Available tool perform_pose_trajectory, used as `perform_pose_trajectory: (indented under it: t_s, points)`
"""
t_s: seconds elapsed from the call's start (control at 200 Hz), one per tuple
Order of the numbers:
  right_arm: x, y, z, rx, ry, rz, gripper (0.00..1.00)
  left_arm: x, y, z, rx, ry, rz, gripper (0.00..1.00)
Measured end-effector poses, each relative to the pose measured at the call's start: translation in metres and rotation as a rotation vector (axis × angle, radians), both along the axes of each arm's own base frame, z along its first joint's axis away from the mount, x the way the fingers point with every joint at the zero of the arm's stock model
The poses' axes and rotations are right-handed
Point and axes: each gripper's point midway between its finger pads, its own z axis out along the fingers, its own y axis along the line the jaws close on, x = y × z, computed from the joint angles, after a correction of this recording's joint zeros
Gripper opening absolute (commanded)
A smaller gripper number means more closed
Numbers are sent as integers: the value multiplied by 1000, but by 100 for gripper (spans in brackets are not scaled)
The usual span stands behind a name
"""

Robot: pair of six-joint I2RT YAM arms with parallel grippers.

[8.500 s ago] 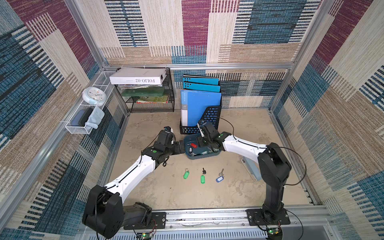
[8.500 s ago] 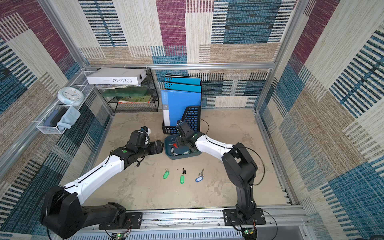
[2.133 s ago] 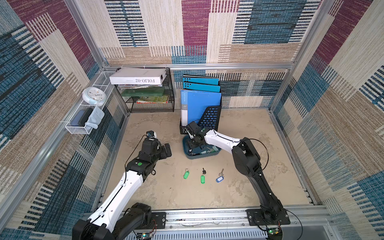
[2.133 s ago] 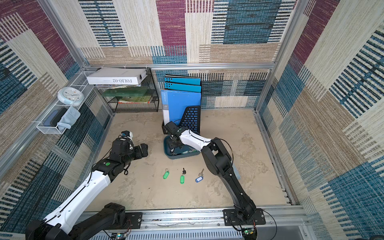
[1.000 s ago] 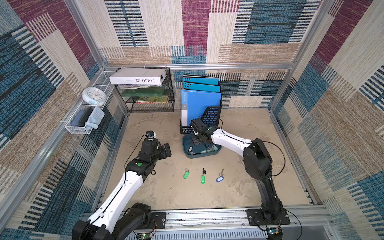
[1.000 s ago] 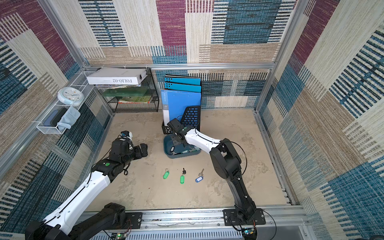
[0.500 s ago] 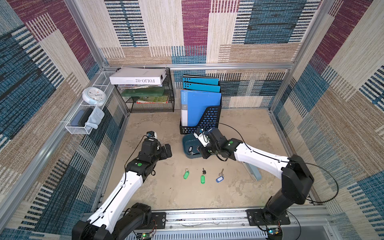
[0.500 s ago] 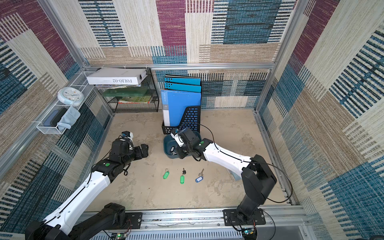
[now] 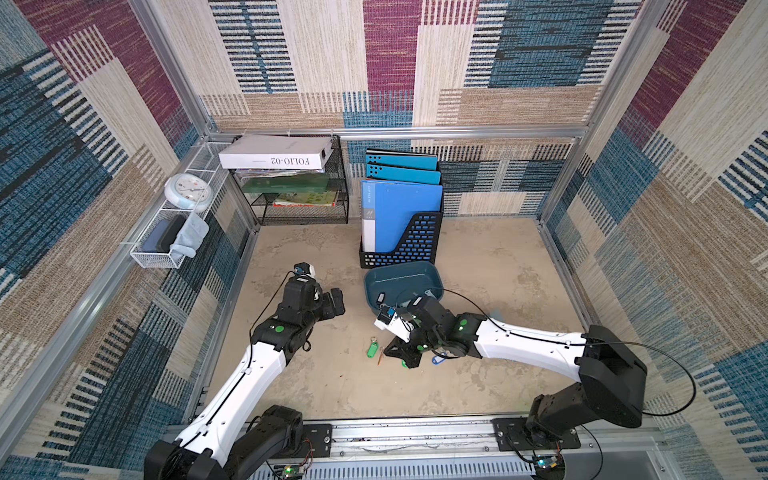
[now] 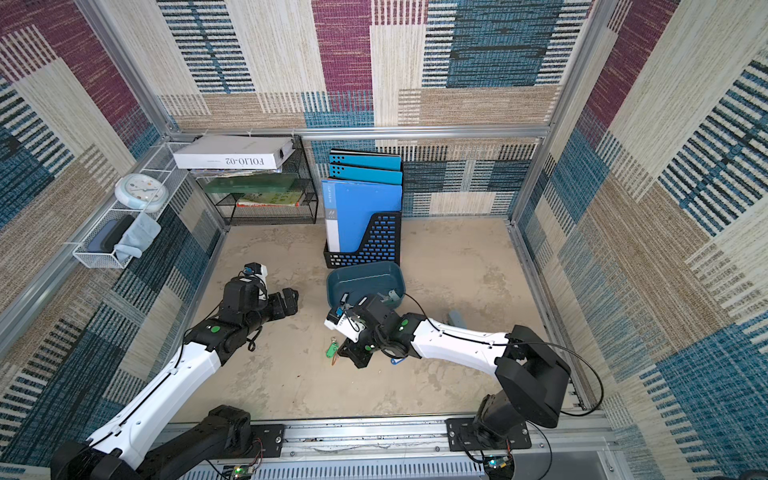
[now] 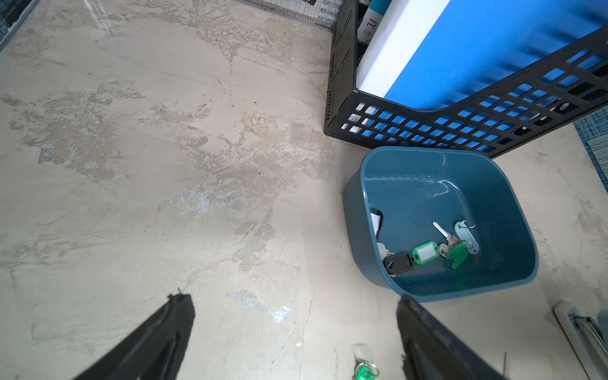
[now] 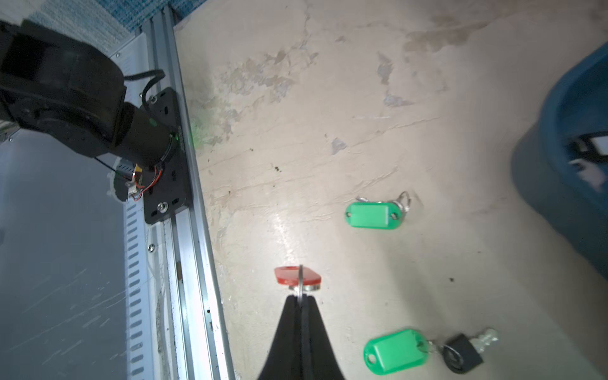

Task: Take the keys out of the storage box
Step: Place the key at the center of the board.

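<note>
Your storage box (image 9: 399,266) sits on the tabletop (image 9: 498,257), at 12 o'clock of the right end effector (image 12: 300,297). You have brought that end effector out of the box within the last second. It now hangs over open tabletop, clamped on the ring of the red-tagged key (image 12: 296,275), so moving to a free spot, lowering and the release remain for this key. The tag hangs beyond the tips, its long axis crosswise to them. The left end effector (image 11: 291,297) stands wide open and empty at 9 o'clock of the box. Several keys (image 11: 427,251) remain inside.

Blue folders (image 9: 405,210) fill the black file holder (image 9: 417,246).
</note>
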Motion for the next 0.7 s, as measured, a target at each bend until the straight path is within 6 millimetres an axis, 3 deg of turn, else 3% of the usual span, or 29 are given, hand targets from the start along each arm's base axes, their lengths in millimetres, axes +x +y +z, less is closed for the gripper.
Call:
perform_pose_trajectory:
  t_s: [0.15,0.27,0.701]
  points:
    - [-29,13,-28,-36,65,88,0,-1,0,-2,0,5,2,99]
    - [-41,18,-49,-69,103,117,0,-1,1,-3,0,9,3,99]
    - [-26,23,-87,-141,86,55,0,-2,1,0,-3,-1,3,99]
